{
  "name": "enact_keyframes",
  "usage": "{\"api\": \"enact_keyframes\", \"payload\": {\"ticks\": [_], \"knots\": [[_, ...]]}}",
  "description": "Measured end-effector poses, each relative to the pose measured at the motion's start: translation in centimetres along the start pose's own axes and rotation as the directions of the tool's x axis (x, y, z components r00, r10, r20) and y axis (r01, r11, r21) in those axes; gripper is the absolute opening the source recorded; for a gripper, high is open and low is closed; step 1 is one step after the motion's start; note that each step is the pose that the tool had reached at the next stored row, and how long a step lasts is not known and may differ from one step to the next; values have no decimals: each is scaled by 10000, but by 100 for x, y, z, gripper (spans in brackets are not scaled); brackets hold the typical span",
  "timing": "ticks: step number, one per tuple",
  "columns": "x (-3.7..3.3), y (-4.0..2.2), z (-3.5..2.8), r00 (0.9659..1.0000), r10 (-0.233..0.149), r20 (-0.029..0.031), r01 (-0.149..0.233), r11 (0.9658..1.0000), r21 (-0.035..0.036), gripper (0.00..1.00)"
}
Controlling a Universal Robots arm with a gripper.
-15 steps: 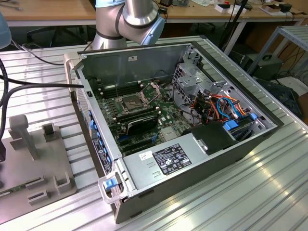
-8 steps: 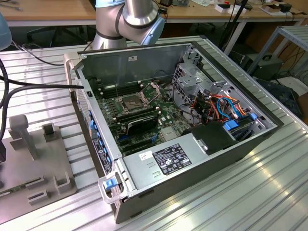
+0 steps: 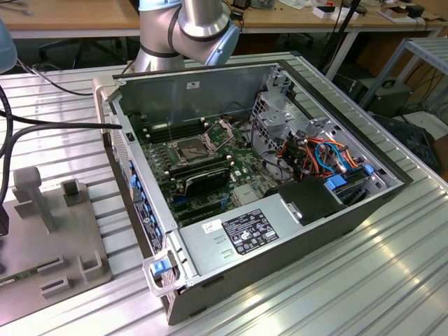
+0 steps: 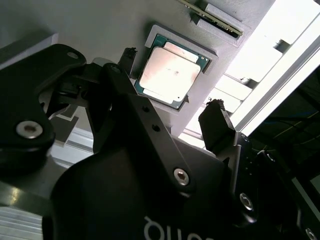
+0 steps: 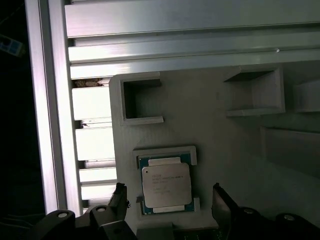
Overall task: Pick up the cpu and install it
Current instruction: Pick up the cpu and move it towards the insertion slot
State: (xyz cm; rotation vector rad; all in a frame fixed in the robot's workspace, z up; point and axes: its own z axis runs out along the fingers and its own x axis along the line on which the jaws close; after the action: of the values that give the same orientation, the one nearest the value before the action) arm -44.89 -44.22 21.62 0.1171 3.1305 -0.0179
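Hanging over the grey fixture plate [image 5: 215, 135], the jaws stand wide open and grip nothing, one tip on either side of the cpu [image 5: 166, 186] and clear of it in both wrist views. The cpu [image 4: 167, 70] lies flat, silver top up, seated in a shallow nest with raised corners on that plate, which rests on the slatted aluminium table [image 5: 95, 100]. In the exterior view the open computer case [image 3: 266, 175] stands on the table, its dark socket [image 3: 192, 148] at 11 o'clock from the power supply [image 3: 241, 234].
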Motion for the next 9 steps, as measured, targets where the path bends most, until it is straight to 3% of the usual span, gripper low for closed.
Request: {"api": "enact_keyframes", "payload": {"ticks": [4,9], "knots": [[-1,1,14,10000,0,6,0,10000,-4,78],[1,1,127,10000,0,0,0,10000,3,78]]}}
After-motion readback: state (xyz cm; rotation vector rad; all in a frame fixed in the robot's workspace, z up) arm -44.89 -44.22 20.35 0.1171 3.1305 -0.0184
